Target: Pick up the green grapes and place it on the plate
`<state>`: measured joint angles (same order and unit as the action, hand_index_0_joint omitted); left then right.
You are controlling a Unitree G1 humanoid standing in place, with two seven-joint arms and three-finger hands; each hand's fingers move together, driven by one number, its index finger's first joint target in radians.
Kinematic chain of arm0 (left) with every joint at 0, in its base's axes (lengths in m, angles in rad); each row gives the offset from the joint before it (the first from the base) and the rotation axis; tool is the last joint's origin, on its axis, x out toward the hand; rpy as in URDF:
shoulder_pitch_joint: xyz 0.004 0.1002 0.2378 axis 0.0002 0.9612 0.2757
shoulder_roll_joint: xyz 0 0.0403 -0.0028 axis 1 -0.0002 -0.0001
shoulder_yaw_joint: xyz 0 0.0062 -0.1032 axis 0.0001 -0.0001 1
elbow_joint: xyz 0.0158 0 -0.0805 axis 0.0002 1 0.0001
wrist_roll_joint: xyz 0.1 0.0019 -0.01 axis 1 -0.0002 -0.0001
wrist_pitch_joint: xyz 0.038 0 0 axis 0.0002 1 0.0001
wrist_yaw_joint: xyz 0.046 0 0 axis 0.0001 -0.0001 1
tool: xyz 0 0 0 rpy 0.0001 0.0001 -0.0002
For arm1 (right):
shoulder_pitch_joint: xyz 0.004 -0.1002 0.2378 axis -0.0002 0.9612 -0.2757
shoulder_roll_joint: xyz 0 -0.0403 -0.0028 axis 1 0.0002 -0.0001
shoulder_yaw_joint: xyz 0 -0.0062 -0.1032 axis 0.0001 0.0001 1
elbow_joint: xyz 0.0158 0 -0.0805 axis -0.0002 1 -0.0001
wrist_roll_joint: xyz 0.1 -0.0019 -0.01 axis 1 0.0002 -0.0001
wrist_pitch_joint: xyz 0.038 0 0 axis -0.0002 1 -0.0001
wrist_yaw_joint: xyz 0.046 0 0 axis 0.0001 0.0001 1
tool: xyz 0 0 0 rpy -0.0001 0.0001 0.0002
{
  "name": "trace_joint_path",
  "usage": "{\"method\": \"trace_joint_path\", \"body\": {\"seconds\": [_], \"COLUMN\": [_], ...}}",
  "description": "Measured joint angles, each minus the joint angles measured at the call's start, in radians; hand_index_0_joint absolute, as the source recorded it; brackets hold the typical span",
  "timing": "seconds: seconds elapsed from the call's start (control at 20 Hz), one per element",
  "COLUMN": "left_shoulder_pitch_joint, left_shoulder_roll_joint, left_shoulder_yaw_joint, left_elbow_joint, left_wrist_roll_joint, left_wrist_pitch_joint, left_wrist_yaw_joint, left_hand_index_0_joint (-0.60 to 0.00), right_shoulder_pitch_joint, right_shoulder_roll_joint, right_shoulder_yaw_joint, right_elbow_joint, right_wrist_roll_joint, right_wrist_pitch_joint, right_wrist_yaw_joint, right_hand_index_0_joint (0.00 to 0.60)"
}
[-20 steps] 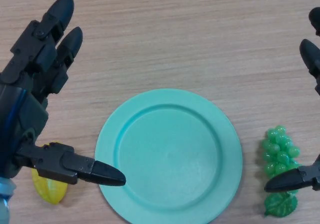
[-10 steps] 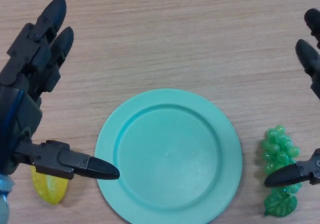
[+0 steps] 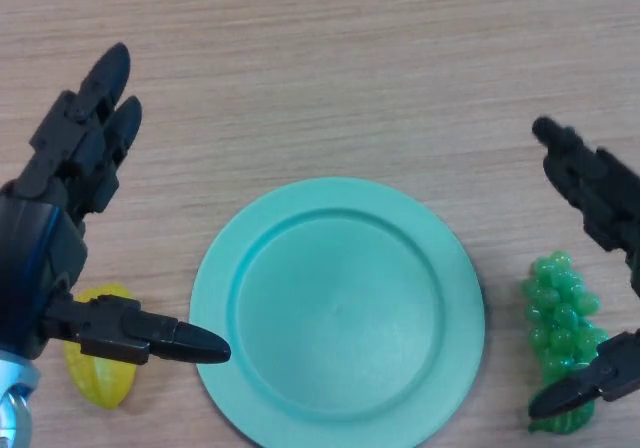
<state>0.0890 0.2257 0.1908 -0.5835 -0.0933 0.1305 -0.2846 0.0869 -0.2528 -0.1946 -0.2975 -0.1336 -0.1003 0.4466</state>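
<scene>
Head view shows the right hand (image 3: 600, 203) further into the picture than half a second ago, when only the tips of its fingers (image 3: 570, 163) showed at the right edge. Now they reach out above the green grapes (image 3: 560, 313), spread and straight, while the thumb lies low across the bunch's lower end, covering part of the leaf. Nothing is gripped; the grapes lie on the tabletop (image 3: 330, 68), just right of the plate (image 3: 337, 313), where they lay before. The plate has not moved and holds nothing. The left hand (image 3: 45, 238) sits a little lower on the left side than earlier, its fingers straight and apart, the thumb stretched toward the plate's rim over a yellow fruit (image 3: 98, 373).
</scene>
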Motion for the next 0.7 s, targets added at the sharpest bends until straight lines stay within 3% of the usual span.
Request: {"method": "trace_joint_path", "body": {"seconds": [0.1, 0.3, 0.55, 0.7], "left_shoulder_pitch_joint": [0.002, 0.004, 0.004, 0.002], "left_shoulder_roll_joint": [0.0, 0.0, 0.0, 0.0], "left_shoulder_yaw_joint": [-0.016, -0.021, -0.021, -0.021], "left_elbow_joint": [0.009, 0.012, 0.028, 0.034], "left_wrist_roll_joint": [0.011, 0.029, 0.029, 0.03], "left_wrist_pitch_joint": [-0.011, -0.016, -0.016, -0.016], "left_wrist_yaw_joint": [0.002, 0.002, 0.002, 0.003], "left_hand_index_0_joint": [0.0, 0.0, 0.0, 0.0], "right_shoulder_pitch_joint": [-0.026, -0.035, 0.006, 0.039], "right_shoulder_roll_joint": [-0.012, -0.016, -0.026, 0.0], "right_shoulder_yaw_joint": [-0.001, -0.001, 0.001, 0.03], "right_elbow_joint": [0.098, 0.15, 0.176, 0.18], "right_wrist_roll_joint": [-0.099, -0.141, -0.275, -0.297], "right_wrist_pitch_joint": [-0.042, -0.04, 0.052, 0.089], "right_wrist_yaw_joint": [-0.117, -0.228, -0.252, -0.317], "right_hand_index_0_joint": [0.0, 0.0, 0.0, 0.0]}}
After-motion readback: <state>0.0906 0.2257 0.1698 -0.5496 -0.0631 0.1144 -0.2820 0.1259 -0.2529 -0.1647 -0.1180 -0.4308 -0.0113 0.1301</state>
